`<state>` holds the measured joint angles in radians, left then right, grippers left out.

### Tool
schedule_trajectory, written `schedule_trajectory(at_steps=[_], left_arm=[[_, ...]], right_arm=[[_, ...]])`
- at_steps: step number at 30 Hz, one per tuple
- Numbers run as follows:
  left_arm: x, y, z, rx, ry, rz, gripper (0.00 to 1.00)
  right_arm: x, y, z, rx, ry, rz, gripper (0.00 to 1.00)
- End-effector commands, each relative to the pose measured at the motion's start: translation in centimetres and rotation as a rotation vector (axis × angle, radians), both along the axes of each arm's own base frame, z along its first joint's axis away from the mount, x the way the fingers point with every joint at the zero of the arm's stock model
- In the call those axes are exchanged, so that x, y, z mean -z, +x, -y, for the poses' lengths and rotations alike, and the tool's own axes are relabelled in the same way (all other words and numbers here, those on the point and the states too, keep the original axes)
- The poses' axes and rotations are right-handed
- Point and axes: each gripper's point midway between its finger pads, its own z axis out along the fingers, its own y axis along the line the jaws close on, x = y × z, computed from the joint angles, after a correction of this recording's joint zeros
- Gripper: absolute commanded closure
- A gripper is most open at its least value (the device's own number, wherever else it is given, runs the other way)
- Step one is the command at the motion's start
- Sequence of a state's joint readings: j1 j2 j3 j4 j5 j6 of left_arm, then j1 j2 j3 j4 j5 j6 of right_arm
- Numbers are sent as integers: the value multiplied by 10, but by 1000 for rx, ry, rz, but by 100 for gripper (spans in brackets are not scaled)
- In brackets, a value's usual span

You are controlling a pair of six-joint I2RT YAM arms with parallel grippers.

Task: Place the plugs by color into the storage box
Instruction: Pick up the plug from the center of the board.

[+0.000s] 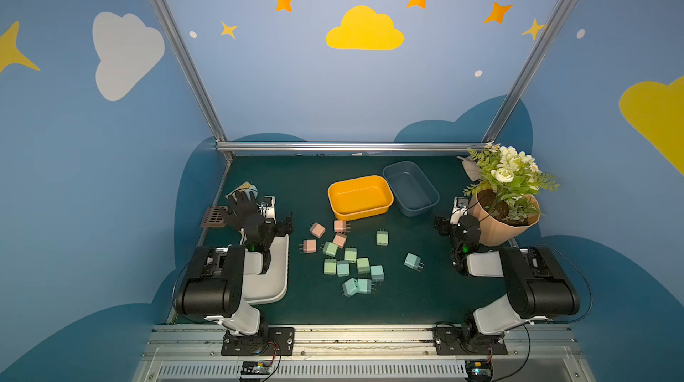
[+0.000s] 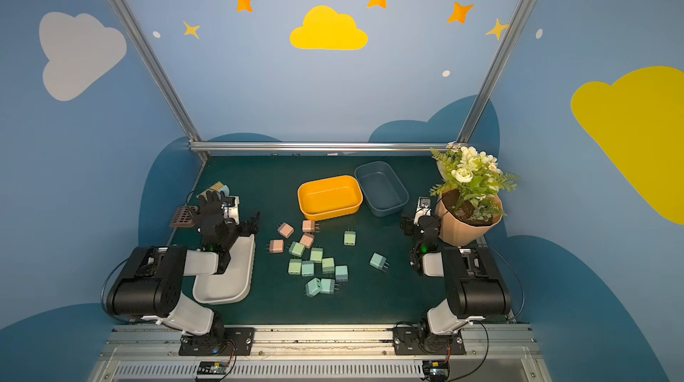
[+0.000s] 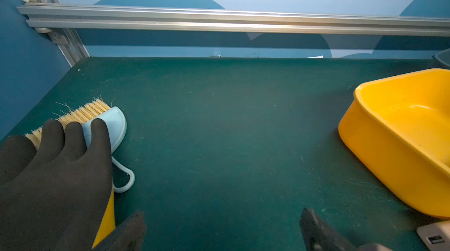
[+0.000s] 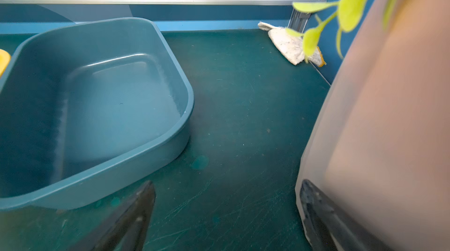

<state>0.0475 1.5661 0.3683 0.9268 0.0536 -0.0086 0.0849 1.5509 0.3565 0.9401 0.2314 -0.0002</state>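
Several plugs lie loose mid-table in both top views: pink ones (image 1: pixel 317 230) nearest the boxes, light green ones (image 1: pixel 363 265) and teal ones (image 1: pixel 377 272) bunched in front, one teal plug (image 1: pixel 412 261) apart on the right. An empty yellow storage box (image 1: pixel 359 197) and an empty blue one (image 1: pixel 411 187) stand behind them. A white tray (image 1: pixel 275 280) lies under my left arm. My left gripper (image 1: pixel 274 222) (image 3: pixel 222 228) is open over bare mat, left of the plugs. My right gripper (image 1: pixel 454 221) (image 4: pixel 226 203) is open between the blue box (image 4: pixel 97 106) and the flowerpot.
A black glove (image 1: pixel 242 210) stands up right beside my left gripper, with a blue brush (image 3: pixel 107 125) behind it and a brown block (image 1: pixel 214 215) to its left. The flowerpot (image 1: pixel 507 224) presses close to my right gripper. A cloth (image 4: pixel 289 43) lies in the back right corner.
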Motion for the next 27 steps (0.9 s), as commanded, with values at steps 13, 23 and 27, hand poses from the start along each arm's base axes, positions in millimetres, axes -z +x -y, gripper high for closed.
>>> schedule_trajectory(at_steps=[13,23,27], left_arm=[[2,0,1,4,-8,-10,0],[2,1,1,8,-15,-9,0],[1,1,0,6,-17,-8,1]], right_arm=[[-4,2,0,4,6,22,6],[-4,2,-1,2,5,22,6],[-3,3,0,3,8,17,6]])
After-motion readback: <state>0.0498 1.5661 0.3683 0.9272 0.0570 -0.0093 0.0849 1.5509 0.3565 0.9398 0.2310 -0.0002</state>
